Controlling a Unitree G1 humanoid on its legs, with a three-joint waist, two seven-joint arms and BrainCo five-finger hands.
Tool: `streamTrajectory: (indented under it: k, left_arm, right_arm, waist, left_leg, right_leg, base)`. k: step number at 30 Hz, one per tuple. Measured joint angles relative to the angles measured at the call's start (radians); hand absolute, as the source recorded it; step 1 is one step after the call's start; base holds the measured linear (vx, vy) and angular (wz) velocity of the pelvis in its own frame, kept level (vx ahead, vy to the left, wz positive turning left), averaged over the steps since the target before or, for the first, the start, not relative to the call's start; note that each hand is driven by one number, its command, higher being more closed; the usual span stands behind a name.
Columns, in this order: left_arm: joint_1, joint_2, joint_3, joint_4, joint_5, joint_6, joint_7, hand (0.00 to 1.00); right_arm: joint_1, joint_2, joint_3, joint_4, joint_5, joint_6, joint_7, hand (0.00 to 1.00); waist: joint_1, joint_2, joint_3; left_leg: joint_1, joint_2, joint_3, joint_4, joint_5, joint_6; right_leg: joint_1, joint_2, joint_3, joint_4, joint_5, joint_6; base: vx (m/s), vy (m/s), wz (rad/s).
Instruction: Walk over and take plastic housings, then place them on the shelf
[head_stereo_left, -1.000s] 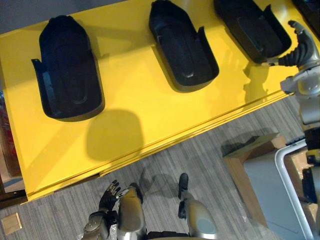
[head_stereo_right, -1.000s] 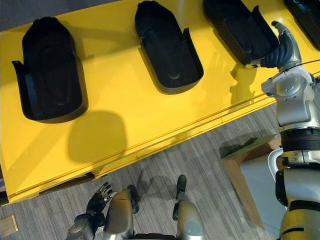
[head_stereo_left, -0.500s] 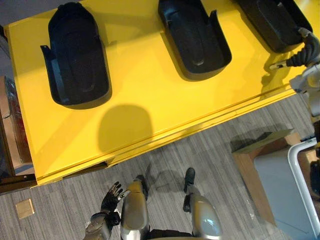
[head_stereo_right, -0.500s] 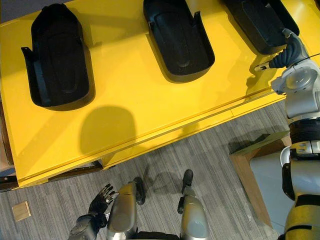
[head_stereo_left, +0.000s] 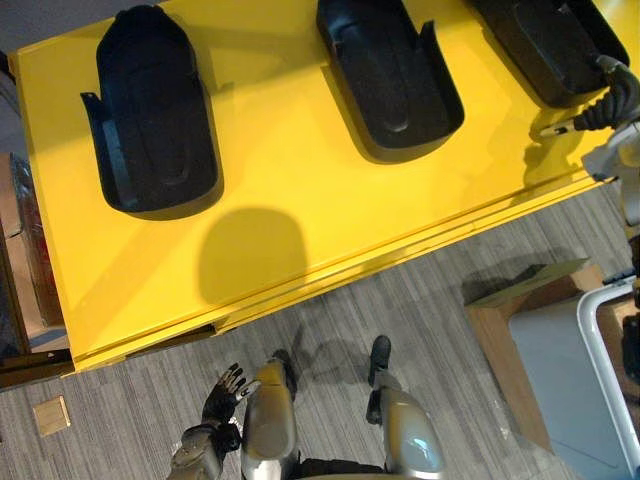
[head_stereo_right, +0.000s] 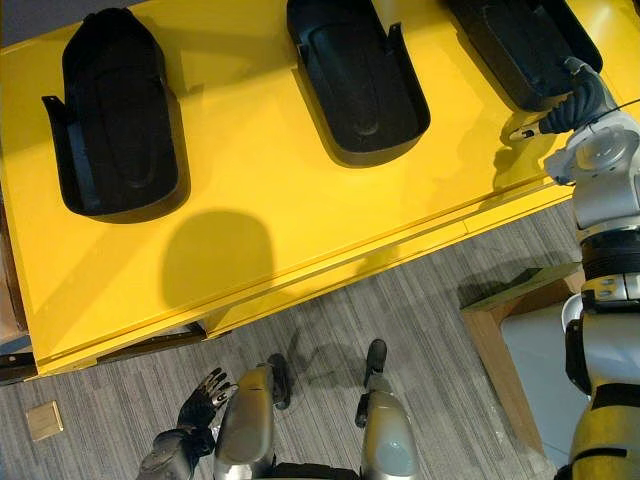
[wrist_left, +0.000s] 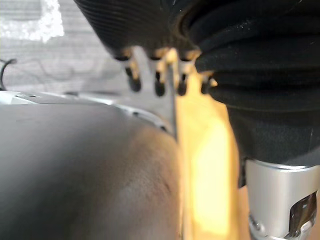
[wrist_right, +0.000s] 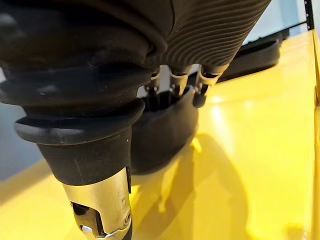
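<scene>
Three housings (head_stereo_left: 390, 70) lie apart on the yellow table (head_stereo_left: 280, 180) in the head views, the right hand (head_stereo_left: 610, 95) at the near end of the rightmost housing (head_stereo_left: 545, 45), the left hand (head_stereo_left: 222, 388) beyond the near edge, a little above table height. Its wrist view shows fingers (wrist_left: 158, 87) straight and spread. The right wrist view shows straight fingers (wrist_right: 178, 82) clear of that housing's rim.
</scene>
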Motion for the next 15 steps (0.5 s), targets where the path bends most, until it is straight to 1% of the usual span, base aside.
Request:
streamTrajectory:
  k: [3, 6, 8, 12, 15]
  left_arm:
    - [0.000, 0.000, 0.000, -0.001, 0.000, 0.001, 0.000, 0.00]
    - [0.001, 0.000, 0.000, -0.003, 0.000, 0.001, 0.000, 0.00]
    - [0.001, 0.000, 0.000, -0.004, 0.000, 0.001, 0.000, 0.00]
    - [0.001, 0.001, 0.000, -0.004, 0.000, 0.001, 0.000, 0.00]
    - [0.001, 0.000, 0.000, -0.004, 0.000, 0.001, 0.000, 0.00]
  right_arm:
    - [0.000, -0.006, 0.000, -0.002, 0.000, 0.019, 0.022, 0.00]
    - [0.001, -0.014, 0.000, -0.002, 0.000, 0.027, 0.038, 0.00]
    - [0.001, -0.014, 0.000, -0.002, 0.001, 0.031, 0.040, 0.00]
    - [0.004, -0.014, 0.000, -0.002, 0.014, 0.051, 0.043, 0.00]
    - [0.004, -0.014, -0.001, -0.002, 0.018, 0.052, 0.045, 0.00]
  waist:
    - [-0.002, 0.000, 0.000]
    - [-0.002, 0.000, 0.000]
    - [-0.003, 0.000, 0.000]
    - [-0.007, 0.001, 0.000]
    - [-0.009, 0.008, -0.005]
  left_leg:
    - [0.002, 0.000, 0.000, 0.001, 0.000, 0.000]
    - [0.005, 0.001, 0.002, 0.002, 0.000, 0.000]
    - [0.009, 0.001, 0.004, 0.001, 0.000, 0.000]
    - [0.016, 0.001, 0.005, 0.000, 0.000, 0.000]
    - [0.016, 0.001, 0.005, 0.000, 0.000, 0.000]
  right_leg:
    - [0.001, 0.000, 0.000, 0.001, 0.000, 0.000]
    - [0.003, 0.000, 0.002, 0.003, 0.000, 0.000]
    - [0.005, 0.001, 0.003, 0.003, 0.000, 0.000]
    - [0.013, 0.001, 0.004, 0.003, 0.000, 0.000]
    - [0.014, 0.000, 0.004, 0.003, 0.000, 0.000]
  base:
    - [0.00, 0.000, 0.00]
    - [0.00, 0.000, 0.00]
    - [0.00, 0.000, 0.00]
    - [0.00, 0.000, 0.00]
    - [0.00, 0.000, 0.00]
